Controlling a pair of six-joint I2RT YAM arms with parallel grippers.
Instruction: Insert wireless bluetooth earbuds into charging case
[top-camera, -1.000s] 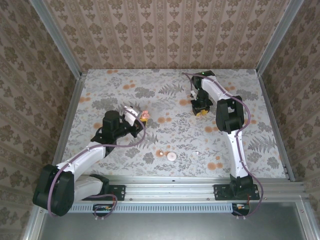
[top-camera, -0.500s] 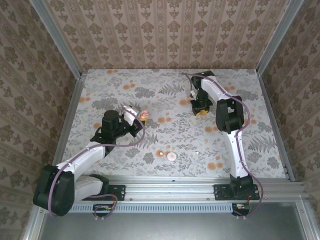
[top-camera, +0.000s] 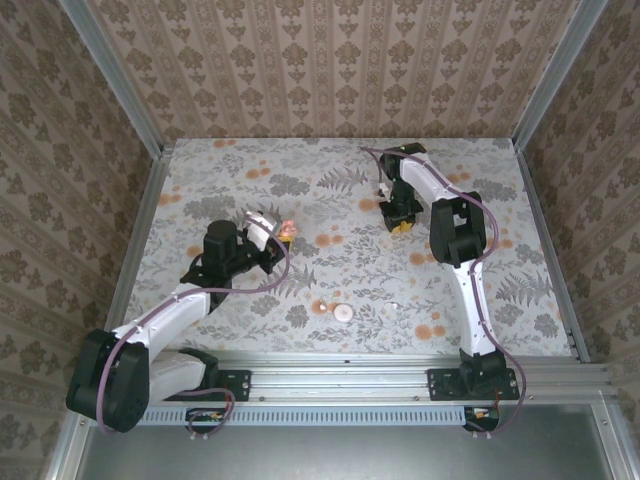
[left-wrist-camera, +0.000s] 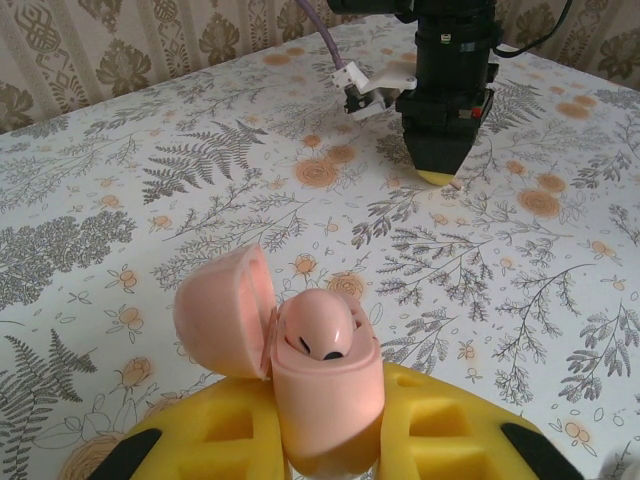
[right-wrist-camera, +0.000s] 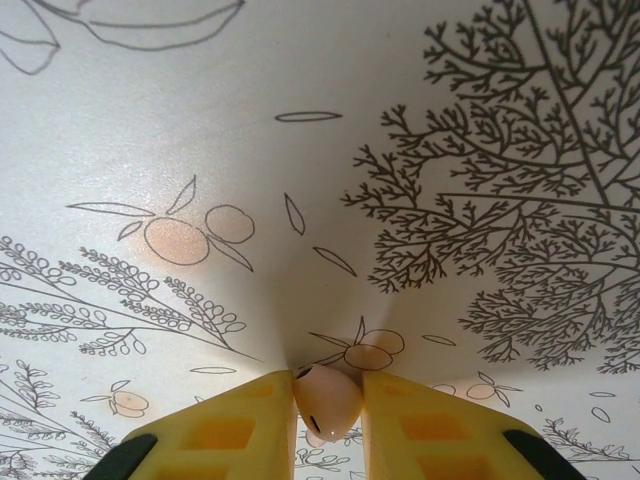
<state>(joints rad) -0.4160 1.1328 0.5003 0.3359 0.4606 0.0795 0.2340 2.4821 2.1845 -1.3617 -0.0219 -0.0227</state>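
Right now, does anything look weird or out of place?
Nothing is broken or spilled. One small pale round piece lies alone on the table, away from the open case; I cannot tell what it is.

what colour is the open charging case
The charging case is salmon pink, clearest in the left wrist view.

Left end effector (left-wrist-camera: 325, 445) clamped, right end effector (right-wrist-camera: 328, 412) pinched, pointing down
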